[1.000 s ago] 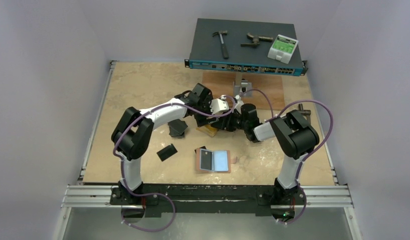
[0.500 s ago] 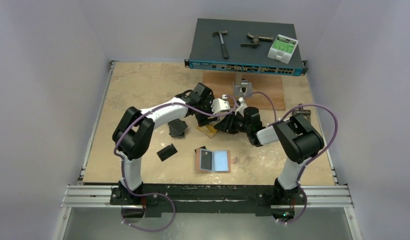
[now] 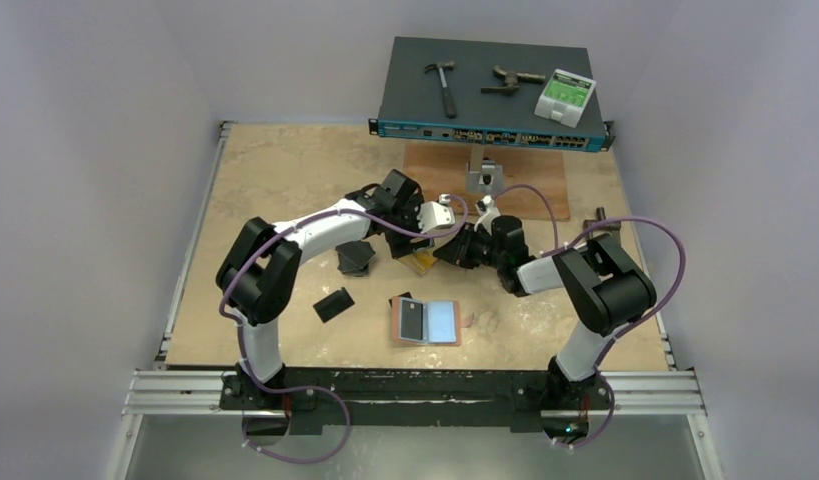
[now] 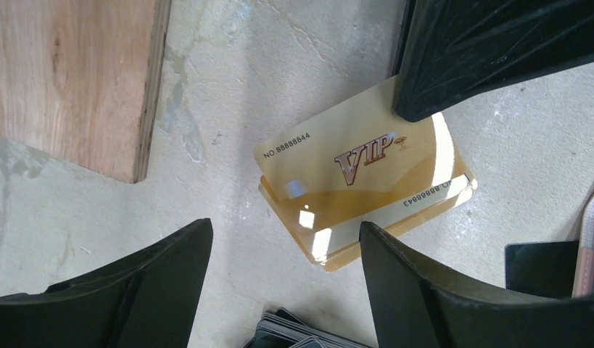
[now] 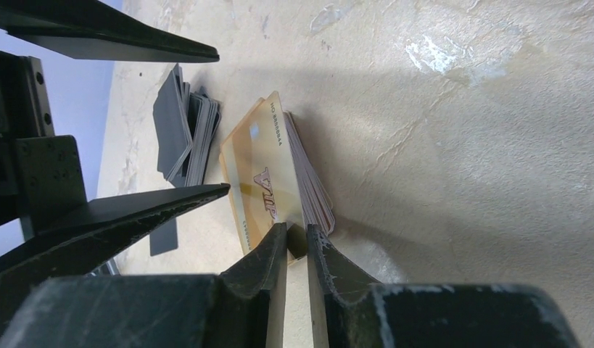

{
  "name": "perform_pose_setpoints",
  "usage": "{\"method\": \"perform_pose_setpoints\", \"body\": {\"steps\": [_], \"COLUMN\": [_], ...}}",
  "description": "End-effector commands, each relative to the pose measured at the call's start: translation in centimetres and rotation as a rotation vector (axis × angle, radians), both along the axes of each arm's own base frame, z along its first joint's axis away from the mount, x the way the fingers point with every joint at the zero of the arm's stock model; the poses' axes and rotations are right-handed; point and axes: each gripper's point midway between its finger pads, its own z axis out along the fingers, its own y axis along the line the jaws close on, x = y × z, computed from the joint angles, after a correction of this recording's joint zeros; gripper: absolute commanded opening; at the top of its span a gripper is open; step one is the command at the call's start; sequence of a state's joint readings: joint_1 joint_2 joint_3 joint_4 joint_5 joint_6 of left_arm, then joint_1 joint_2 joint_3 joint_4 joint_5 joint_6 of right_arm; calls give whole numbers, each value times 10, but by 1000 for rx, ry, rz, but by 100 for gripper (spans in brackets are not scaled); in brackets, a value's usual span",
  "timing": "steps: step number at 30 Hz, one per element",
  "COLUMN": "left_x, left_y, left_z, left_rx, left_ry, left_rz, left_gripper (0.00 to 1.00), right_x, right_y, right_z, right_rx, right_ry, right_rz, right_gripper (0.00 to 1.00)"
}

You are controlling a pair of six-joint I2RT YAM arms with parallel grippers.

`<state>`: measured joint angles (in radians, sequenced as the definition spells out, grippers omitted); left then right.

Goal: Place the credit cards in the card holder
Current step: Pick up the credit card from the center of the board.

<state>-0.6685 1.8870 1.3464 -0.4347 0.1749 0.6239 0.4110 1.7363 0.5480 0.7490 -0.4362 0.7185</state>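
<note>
Card holder (image 3: 425,322) is lying open and flat near the front edge of the table (image 3: 275,180), with the gold credit cards (image 4: 363,177) stacked a bit behind it, not touching. Your left gripper (image 4: 285,225) hangs over that stack spread wide and empty. Your right gripper (image 5: 297,233) is pinched nearly closed on the stack's edge.

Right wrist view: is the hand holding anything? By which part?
Right hand pinches the top gold VIP card by one short edge, near a corner. Left hand is open over the card, holding nothing.
</note>
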Motion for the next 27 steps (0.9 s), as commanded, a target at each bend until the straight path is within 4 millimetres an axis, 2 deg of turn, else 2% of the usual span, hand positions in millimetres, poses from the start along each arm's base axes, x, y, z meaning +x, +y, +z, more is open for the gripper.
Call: {"method": "perform_pose_setpoints", "body": {"steps": [1, 12, 21, 27], "left_x": [2, 3, 1, -1], "left_y": [-4, -2, -2, 0], "left_z": [14, 10, 9, 10], "left_rx": [-23, -10, -6, -9], "left_ry": [-44, -44, -35, -35], "left_rz": [-27, -29, -35, -36], "left_gripper": [74, 74, 73, 72], "right_x": [1, -10, -18, -10], "right_y": [-10, -22, -22, -17], "right_z": [5, 3, 2, 8], "right_rx": [-26, -47, -41, -41], "right_ry": [-28, -20, -8, -22], "right_rz": [-38, -74, -57, -44], "right_gripper": [12, 11, 28, 50]}}
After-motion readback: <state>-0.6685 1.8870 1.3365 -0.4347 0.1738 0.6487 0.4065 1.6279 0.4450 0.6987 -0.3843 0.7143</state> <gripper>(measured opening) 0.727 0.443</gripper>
